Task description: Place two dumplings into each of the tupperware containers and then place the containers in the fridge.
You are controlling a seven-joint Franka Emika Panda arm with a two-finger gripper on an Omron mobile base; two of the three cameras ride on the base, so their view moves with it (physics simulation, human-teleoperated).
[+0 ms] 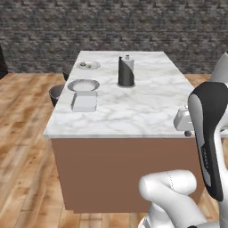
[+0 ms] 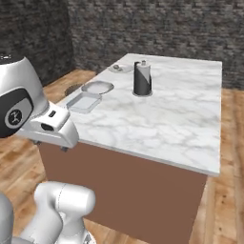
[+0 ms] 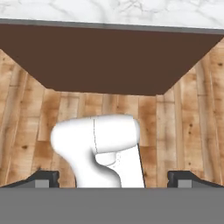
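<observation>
**Long reach to a far corner, and little yet in place**

The arm hung short of the bench (image 1: 133, 111), its hand at the near edge and pointed down at the wooden floor (image 3: 183, 113). The fingers (image 3: 113, 179) stood spread wide, with nothing between them.

Taking the dark paper-towel roll (image 1: 126, 72) as the landmark: a tupperware container (image 1: 84, 101) lay to the left of the roll and nearer the robot, close to the bench's left edge. A second, round grey container (image 1: 83, 84) sat just behind the first, touching or nearly so. A plate (image 1: 87, 65) lay left of the roll and further back, carrying small lumps that were probably the dumplings (image 1: 85, 65), though too small to be sure. Two containers could be made out, and the fridge was not to be found.

The risks, as I judged them:
- The dumplings lay at the far left, well apart from the hand; a stretched reach could sweep the roll over.
- The first container sat close to the bench edge, so a nudge might push it off.
- The round container crowding the first could be mistaken for a plate.
- Small, rounded dumplings could slip from a wide pinch.
</observation>
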